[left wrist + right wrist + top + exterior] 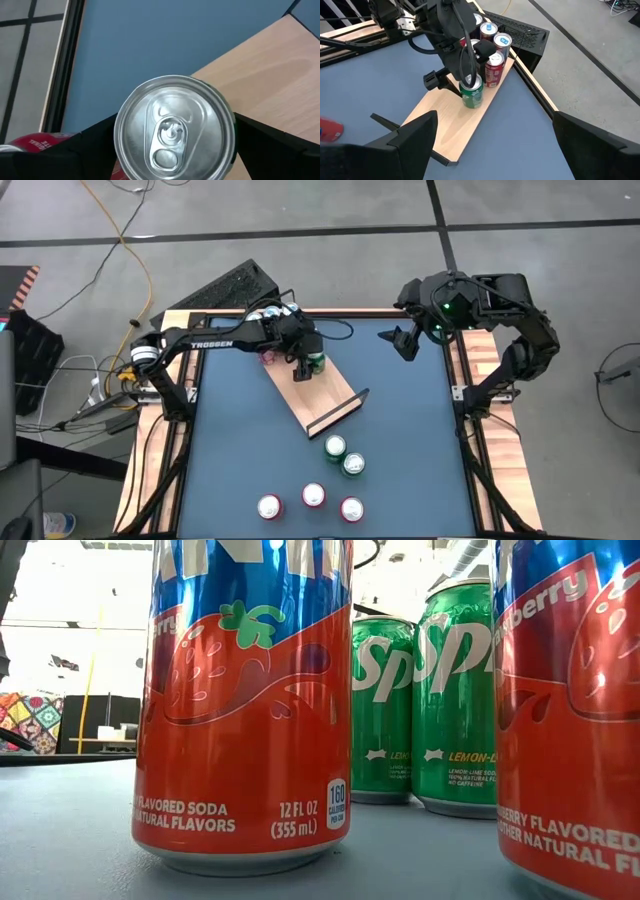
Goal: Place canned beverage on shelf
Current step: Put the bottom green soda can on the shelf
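Left end effector [309, 367] straddles the green can [471, 93], fingers spread, no squeeze evident. The can stands upright on the shelf [330, 398]. Treat it as rigid, smooth, likely weighty; take hold mid-wall. Right end effector [408, 338] is spread, idle.

We see grey floor [330, 202] with dark seams, yellow cable [133, 255], bright ceiling [85, 585] behind.

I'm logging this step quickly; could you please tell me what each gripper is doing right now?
Left gripper: around the green can standing on the shelf; grip cannot be told.
Right gripper: open, holding nothing.
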You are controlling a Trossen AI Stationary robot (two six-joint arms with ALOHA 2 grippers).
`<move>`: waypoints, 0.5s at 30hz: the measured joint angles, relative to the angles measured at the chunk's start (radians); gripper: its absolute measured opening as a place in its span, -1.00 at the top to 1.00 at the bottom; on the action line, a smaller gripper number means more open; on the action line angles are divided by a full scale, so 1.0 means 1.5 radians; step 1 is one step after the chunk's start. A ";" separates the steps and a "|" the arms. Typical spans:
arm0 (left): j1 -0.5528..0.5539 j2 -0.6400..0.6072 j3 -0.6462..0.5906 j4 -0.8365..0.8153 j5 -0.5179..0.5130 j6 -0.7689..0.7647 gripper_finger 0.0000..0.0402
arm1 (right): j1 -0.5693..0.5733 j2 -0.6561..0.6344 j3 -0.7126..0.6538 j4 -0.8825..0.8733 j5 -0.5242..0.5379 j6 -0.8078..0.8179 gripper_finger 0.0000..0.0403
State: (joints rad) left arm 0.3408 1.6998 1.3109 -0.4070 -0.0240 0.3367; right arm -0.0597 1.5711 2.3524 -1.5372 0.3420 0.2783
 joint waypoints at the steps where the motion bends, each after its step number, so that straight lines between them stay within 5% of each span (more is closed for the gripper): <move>1: 0.000 0.000 0.000 0.000 0.000 0.000 -0.68 | 0.000 0.000 0.000 0.000 0.000 0.000 -0.88; 8: 0.000 -0.010 0.000 0.005 -0.056 0.034 -0.68 | 0.000 0.000 0.000 -0.002 0.000 -0.001 -0.88; 15: -0.003 -0.018 0.001 0.011 -0.037 0.032 -0.68 | 0.000 0.000 0.000 -0.003 -0.001 -0.002 -0.88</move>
State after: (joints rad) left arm 0.3361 1.6722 1.3117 -0.3905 -0.0790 0.3847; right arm -0.0593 1.5707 2.3524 -1.5410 0.3405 0.2760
